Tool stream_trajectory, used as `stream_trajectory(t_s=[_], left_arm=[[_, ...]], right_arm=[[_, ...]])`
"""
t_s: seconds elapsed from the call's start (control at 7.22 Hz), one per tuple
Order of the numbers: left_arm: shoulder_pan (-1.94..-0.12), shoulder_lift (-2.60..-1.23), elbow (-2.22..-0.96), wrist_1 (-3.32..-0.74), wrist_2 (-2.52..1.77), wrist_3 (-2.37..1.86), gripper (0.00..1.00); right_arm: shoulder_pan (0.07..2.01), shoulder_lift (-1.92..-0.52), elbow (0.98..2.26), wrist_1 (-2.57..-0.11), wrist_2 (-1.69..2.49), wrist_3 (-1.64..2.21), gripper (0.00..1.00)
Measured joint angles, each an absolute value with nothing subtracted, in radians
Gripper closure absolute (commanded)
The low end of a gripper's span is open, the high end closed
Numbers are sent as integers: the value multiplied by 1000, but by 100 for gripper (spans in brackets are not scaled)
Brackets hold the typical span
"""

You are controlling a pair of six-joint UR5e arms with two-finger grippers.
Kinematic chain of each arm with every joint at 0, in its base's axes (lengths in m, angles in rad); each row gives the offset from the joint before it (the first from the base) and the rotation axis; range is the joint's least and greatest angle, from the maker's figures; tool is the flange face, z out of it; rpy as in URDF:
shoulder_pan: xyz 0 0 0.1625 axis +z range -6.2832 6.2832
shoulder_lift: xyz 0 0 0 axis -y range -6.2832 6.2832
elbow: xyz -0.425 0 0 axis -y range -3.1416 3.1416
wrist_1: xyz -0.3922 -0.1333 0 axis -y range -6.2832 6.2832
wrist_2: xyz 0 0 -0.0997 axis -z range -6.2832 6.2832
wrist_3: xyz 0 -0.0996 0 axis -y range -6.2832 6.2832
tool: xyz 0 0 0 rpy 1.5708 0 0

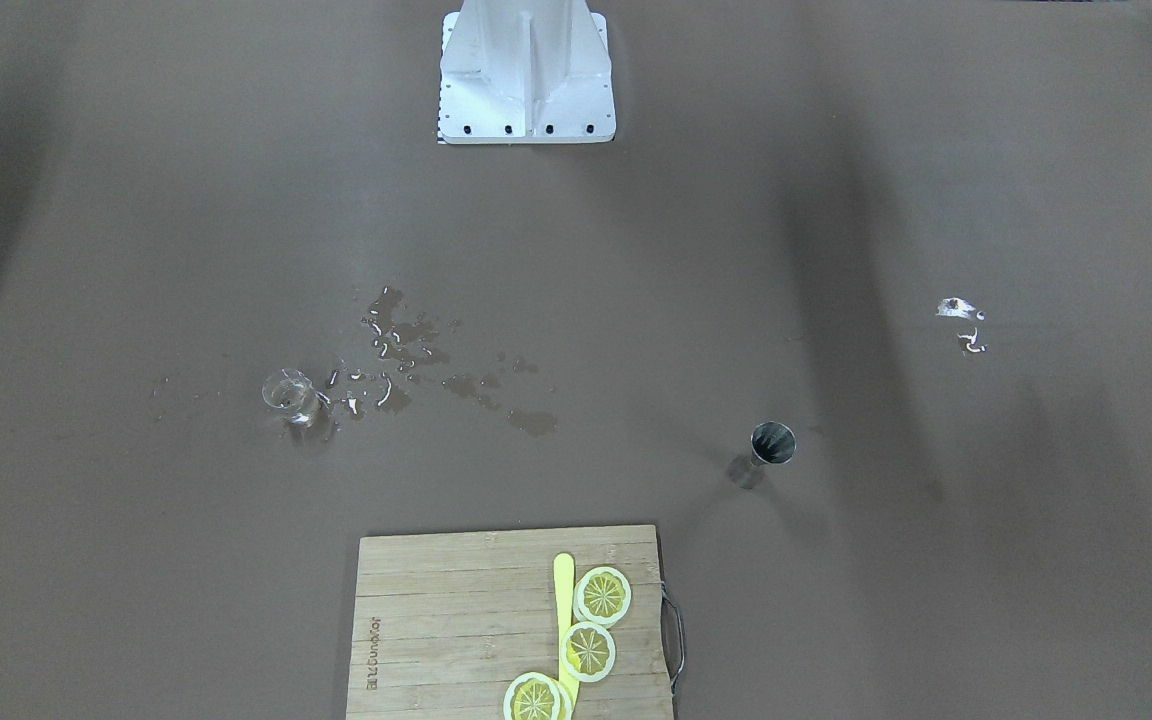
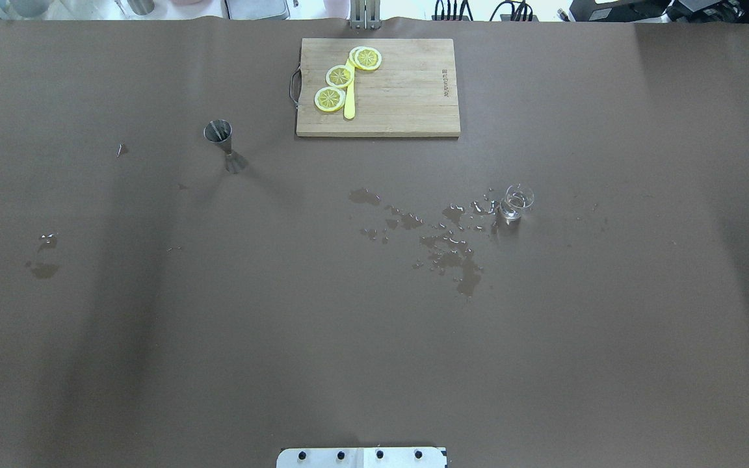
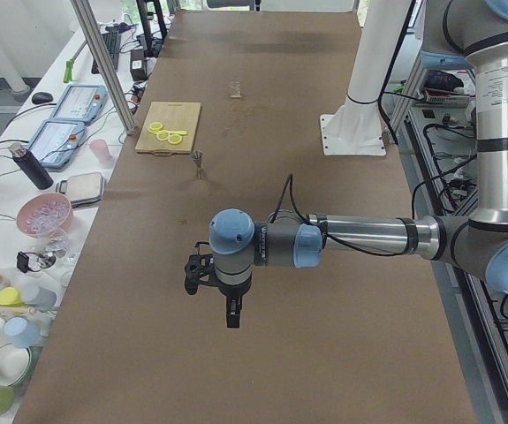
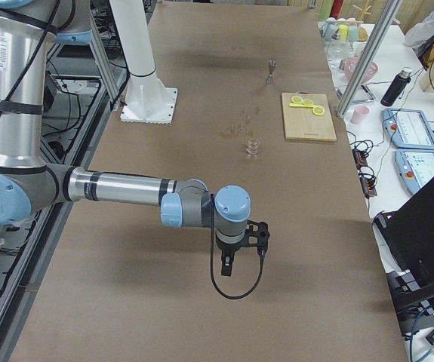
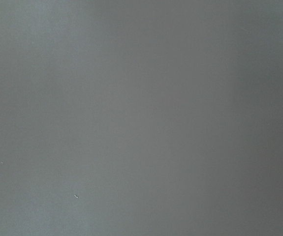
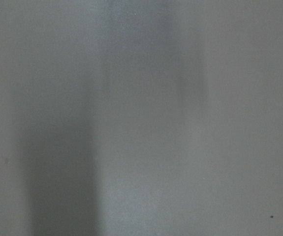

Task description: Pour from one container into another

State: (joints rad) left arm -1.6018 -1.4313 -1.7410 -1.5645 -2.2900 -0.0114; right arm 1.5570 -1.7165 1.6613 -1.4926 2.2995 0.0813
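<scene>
Nearest the left-end camera, the left gripper [image 3: 233,320] is seen hanging from its blue-capped wrist, fingers pointed down over the brown paper-covered table [image 2: 374,364]. Whether those fingers are parted or closed cannot be told from this side view, though no object is seen in them. The same holds for the right gripper [image 4: 226,271] at the opposite end, and both wrist views are filled by bare, blurred covering. Both arms are judged to be parked well apart from the rectangular wooden cutting board [image 2: 407,97], so that the middle of the table is left open. The double-ended steel jigger [image 2: 222,140] stands upright just off the board's wire-handled end, on the robot's left. The small clear glass tumbler [image 2: 516,201] stands off the board's other near corner, on the robot's right, toward the robot. One container is thus placed within each arm's half, presumably so that each can be taken by its own arm. Patches of spilled liquid [image 2: 452,250] are spread beside the tumbler, between it and the table's middle, so a slippery footing is to be expected there. The board, with its yellow lemon slices [image 2: 339,77], lies against the table's far edge. Open room is left around both containers, though the narrow-waisted jigger is judged easily toppled.
</scene>
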Motion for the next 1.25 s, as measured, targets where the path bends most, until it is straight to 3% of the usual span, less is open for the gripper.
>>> stream_trajectory(t_s=[1.25], left_arm=[[-1601, -1428, -1738, -1552, -2289, -18, 1]], right_arm=[[1564, -1717, 1665, -1493, 2301, 81, 0]])
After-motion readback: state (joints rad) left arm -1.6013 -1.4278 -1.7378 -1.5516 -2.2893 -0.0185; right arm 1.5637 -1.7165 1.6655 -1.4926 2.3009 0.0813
